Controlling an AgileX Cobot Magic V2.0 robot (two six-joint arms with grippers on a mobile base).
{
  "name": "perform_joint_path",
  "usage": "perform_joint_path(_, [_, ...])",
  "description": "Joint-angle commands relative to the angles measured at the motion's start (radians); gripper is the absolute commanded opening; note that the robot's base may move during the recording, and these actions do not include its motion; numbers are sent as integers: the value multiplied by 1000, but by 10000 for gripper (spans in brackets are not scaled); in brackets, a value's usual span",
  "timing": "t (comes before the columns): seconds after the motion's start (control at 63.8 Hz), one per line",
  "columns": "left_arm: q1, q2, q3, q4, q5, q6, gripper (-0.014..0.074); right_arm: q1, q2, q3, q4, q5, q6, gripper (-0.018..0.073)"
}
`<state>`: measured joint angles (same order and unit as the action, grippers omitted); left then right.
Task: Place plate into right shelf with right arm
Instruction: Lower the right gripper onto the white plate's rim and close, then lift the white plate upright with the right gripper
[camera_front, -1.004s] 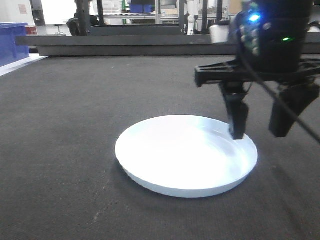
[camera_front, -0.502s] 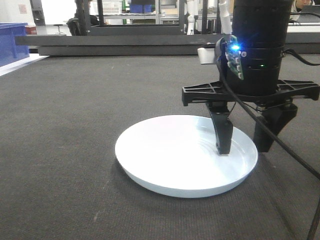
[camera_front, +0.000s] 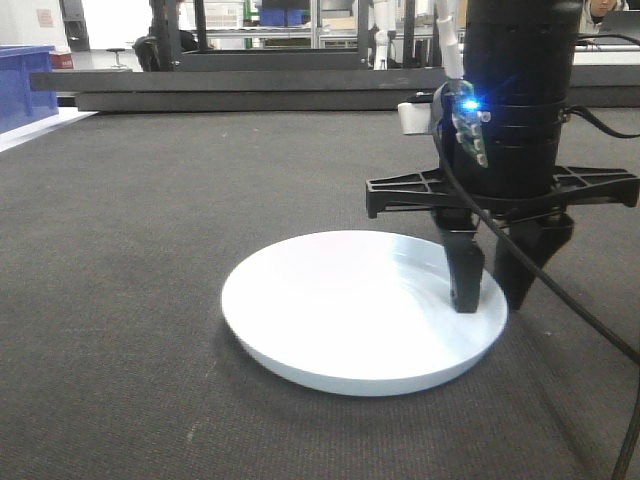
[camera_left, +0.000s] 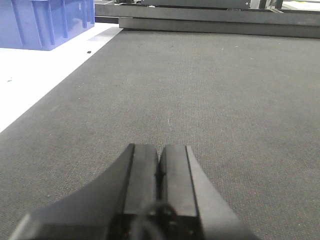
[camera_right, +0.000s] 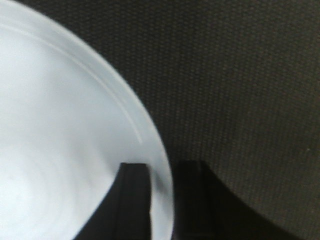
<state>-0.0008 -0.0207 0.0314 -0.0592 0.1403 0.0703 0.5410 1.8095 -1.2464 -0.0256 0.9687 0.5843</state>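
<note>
The white round plate (camera_front: 350, 310) lies flat on the dark mat. My right arm (camera_front: 520, 90), black with a blue light and a cable, stands upright over the plate's right edge. My right gripper (camera_front: 490, 300) straddles the rim, with one finger inside the plate and one outside. In the right wrist view the plate (camera_right: 60, 125) fills the left side, and the rim runs between the right gripper's closing fingers. My left gripper (camera_left: 160, 150) is shut and empty, low over the bare mat. I cannot pick out the right shelf.
A blue bin (camera_front: 25, 85) stands at the far left on a white surface (camera_left: 30, 75); the bin also shows in the left wrist view (camera_left: 45, 22). A long black beam (camera_front: 250, 90) runs across the back of the mat. Distant racks with blue bins (camera_front: 285, 15) show behind it.
My right arm came in from the right and lowered onto the plate's right rim. Its fingers closed in from wide apart, and the plate slid slightly left.
</note>
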Motion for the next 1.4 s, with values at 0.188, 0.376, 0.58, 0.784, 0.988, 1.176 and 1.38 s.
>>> perform_joint_path(0.188, [-6, -2, 8, -4, -89, 3, -47, -5, -104, -30, 9, -18, 2, 55])
perform_joint_path(0.376, [-6, -2, 8, -4, -89, 3, -47, -29, -203, -21, 6, -37, -11, 54])
perform_joint_path(0.58, [-6, -2, 8, -4, -89, 3, -47, -94, -378, 129, 10, -266, -149, 54])
perform_joint_path(0.784, [-6, -2, 8, -4, -89, 3, -47, -192, -606, 355, 16, -519, -301, 54])
perform_joint_path(0.988, [-6, -2, 8, -4, -89, 3, -47, -295, -824, 544, 18, -773, -432, 54])
perform_joint_path(1.176, [-6, -2, 8, -4, -89, 3, -47, -365, -998, 704, 18, -969, -480, 54])
perform_joint_path(1.38, [-6, -2, 8, -4, -89, 3, -47, -375, -1186, 800, 26, -1059, -496, 54])
